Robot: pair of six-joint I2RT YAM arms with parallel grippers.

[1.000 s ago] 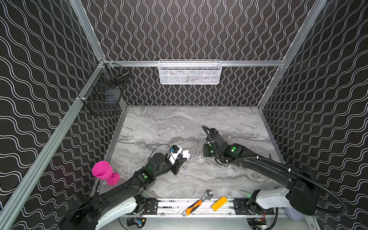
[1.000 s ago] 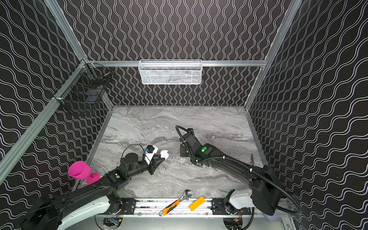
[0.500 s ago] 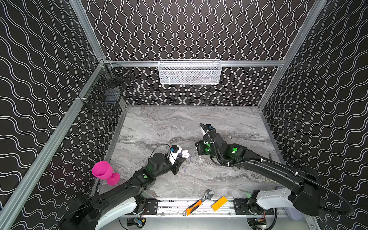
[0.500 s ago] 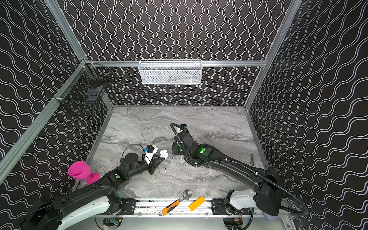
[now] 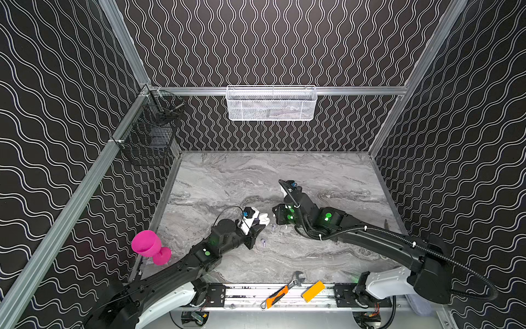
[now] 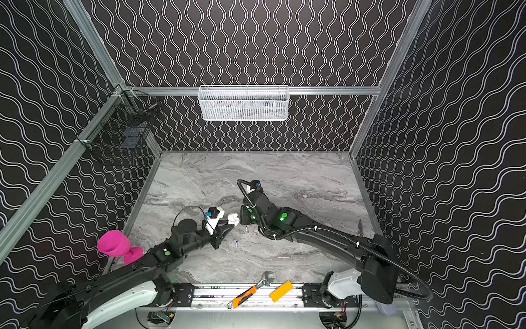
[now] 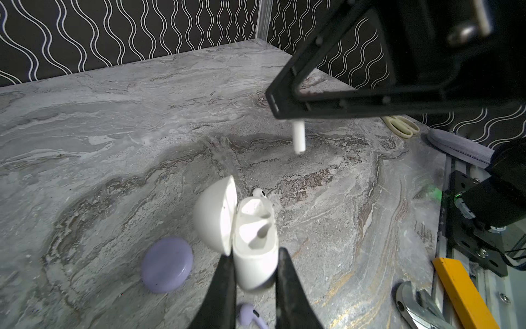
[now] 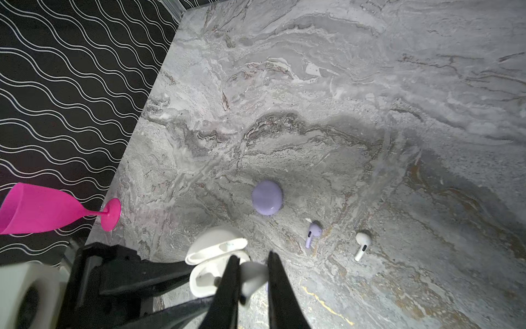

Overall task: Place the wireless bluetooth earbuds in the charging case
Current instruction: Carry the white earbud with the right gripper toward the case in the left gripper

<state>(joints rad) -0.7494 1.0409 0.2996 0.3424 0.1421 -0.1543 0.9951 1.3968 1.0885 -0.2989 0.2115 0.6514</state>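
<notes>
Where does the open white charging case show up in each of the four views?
In a top view: the white charging case over the marble table's middle, at the left arm's tip.
In a top view: the case, same place.
Left wrist: the case close up, lid open, lavender case beside it.
Right wrist: the case beside the right gripper and its white earbud.
Shared landmark: the left gripper shut on it, in every view.

**Black Arms, White Bases**

On the aluminium rail (image 5: 247, 293), black screwed plates (image 5: 215, 294) carry two white base shells (image 5: 387, 282). Beyond the rail, the left arm (image 5: 182, 270) and right arm (image 5: 375, 240) are black, with green lights (image 5: 328, 215). A ribbed black hose (image 5: 472, 275), cinched by white ties (image 5: 365, 228), follows the right arm. The left gripper (image 7: 254, 253) and right gripper (image 8: 253, 256) have slim black tapering fingers (image 7: 225, 290).
</notes>
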